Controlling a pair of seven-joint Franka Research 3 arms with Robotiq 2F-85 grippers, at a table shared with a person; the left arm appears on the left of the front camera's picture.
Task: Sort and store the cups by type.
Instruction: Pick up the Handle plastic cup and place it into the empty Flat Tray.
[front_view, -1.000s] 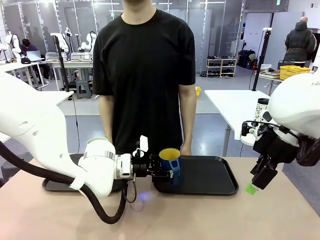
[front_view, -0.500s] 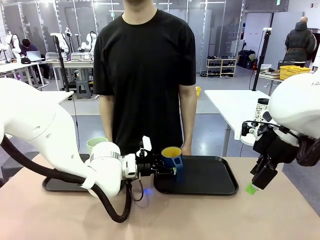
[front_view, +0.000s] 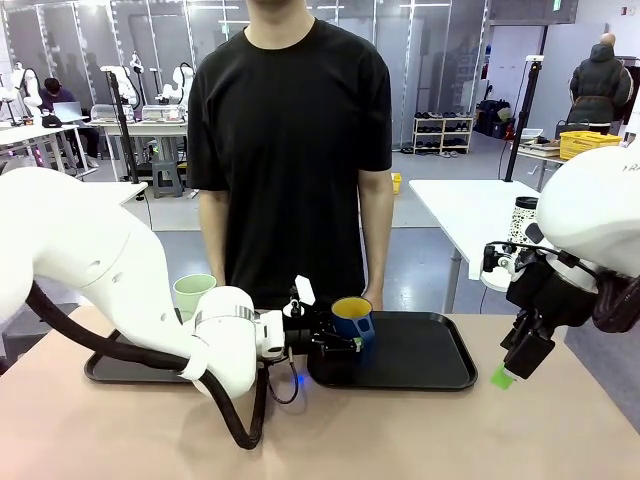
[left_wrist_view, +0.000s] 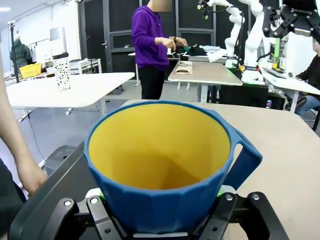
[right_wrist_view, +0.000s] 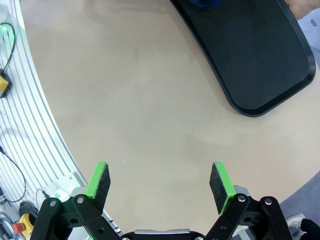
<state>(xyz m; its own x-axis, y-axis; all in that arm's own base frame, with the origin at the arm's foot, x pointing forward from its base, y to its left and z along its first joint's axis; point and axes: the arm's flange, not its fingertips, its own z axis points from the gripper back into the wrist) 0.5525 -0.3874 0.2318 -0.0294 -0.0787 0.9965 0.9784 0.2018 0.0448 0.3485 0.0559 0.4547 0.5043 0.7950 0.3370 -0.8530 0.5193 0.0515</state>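
Blue mug (front_view: 353, 318) with the yellow inside sits in the middle of the front view, just over the left end of the black tray (front_view: 420, 355) on the right. My left gripper (front_view: 335, 343) is clamped on it. In the left wrist view the mug (left_wrist_view: 165, 165) stands upright between the fingers, low in the frame, with its handle sticking out to the right. I think I hold it upright and low on its body so it can go down flat on the tray without tipping.

I cannot tell if the mug's bottom is touching the tray or just above it.

Over on the left of the front view, the pale green cup (front_view: 194, 294) stands on another dark tray (front_view: 110, 370). So each kind of cup seems to get its own tray.

My right gripper (front_view: 512, 365) hangs at the right edge of the front view, with nothing in it. In the right wrist view its green pads (right_wrist_view: 100, 182) are spread wide over bare table (right_wrist_view: 130, 100), out of the way.

A person (front_view: 290, 130) in a black shirt stands behind the table, one hand (front_view: 372, 298) close to the tray's far edge.
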